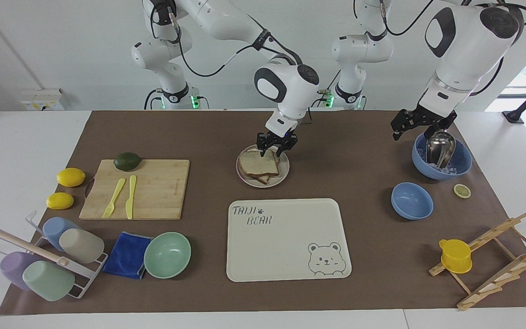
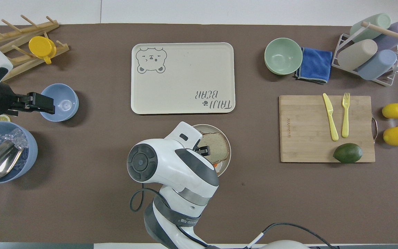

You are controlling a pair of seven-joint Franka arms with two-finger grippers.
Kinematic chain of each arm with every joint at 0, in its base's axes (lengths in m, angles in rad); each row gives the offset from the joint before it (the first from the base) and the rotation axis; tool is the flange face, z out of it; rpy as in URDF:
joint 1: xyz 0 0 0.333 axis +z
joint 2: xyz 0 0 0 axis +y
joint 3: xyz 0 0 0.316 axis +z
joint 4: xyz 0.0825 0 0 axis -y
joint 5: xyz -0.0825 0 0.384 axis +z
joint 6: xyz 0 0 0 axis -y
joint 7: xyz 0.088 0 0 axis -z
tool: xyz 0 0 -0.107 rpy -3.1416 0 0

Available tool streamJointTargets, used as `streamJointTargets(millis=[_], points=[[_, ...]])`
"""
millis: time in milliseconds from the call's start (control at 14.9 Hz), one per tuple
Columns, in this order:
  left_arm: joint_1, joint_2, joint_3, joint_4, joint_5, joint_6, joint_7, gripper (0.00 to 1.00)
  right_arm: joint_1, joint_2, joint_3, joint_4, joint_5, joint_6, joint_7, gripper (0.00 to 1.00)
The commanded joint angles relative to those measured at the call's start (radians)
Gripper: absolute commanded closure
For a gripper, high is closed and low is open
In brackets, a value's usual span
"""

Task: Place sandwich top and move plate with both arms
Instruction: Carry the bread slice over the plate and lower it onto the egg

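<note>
Brown table mat: our right gripper (image 1: 276, 145) stands spread above the sandwich top (image 1: 257, 161), risking dragging it off the plate (image 1: 283, 172); left gripper (image 1: 420, 122) waits, spread.

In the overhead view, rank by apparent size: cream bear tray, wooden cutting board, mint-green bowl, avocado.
1. Cream bear tray, largest.
2. Wooden cutting board, somewhat smaller.
3. Mint-green bowl, clearly smaller than both.
4. Avocado, smallest.
All lie on or close to the table, so camera nearness hardly changes this order.

A slice of bread (image 2: 216, 147) lies flat on a round plate (image 2: 227, 143) on the brown tabletop (image 2: 81, 193), partly under the right arm (image 2: 171, 166). A cream bear tray (image 2: 185, 69) sits farther out.
</note>
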Motion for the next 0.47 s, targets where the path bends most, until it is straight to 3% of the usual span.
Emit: streamJointTargets(millis=[0, 201, 401], points=[[0.005, -0.034, -0.012, -0.061, -0.011, 0.062, -0.028, 0.00, -0.095, -0.088, 0.004, 0.020, 0.079, -0.005, -0.020, 0.00], [-0.031, -0.025, -0.017, -0.110, -0.037, 0.126, -0.061, 0.00, -0.254, -0.172, 0.003, 0.026, 0.132, -0.042, -0.185, 0.00], [-0.120, 0.006, -0.015, -0.166, -0.089, 0.236, -0.177, 0.00, -0.446, -0.198, 0.003, 0.070, 0.167, -0.132, -0.414, 0.00]])
